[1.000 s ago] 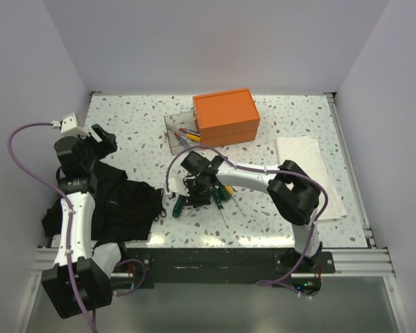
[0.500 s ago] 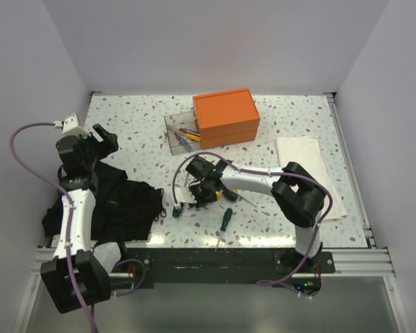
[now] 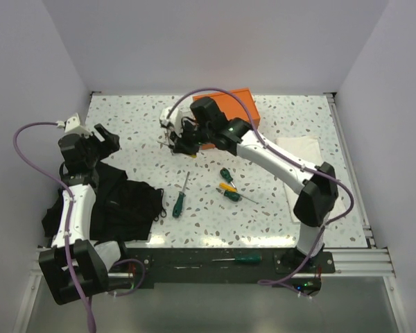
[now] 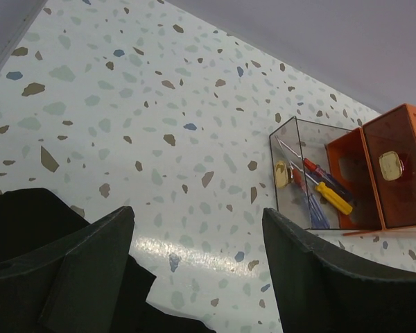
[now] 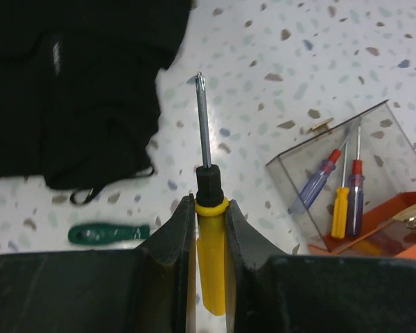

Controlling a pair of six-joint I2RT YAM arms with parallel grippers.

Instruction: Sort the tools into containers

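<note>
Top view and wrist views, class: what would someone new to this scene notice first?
The right fingers, above the far middle of the table, pinch a yellow-handled screwdriver with its shaft pointing away. Close by stand the clear bin, holding a few small screwdrivers, and the orange box. A black cloth lies crumpled at near left.

Yellow-handled screwdriver (image 5: 210, 239) aloft near clear bin (image 5: 295, 194) with red-and-blue screwdrivers (image 5: 319, 182), orange box (image 4: 410, 139) alongside, green screwdrivers (image 3: 177, 205) loose nearby.
</note>
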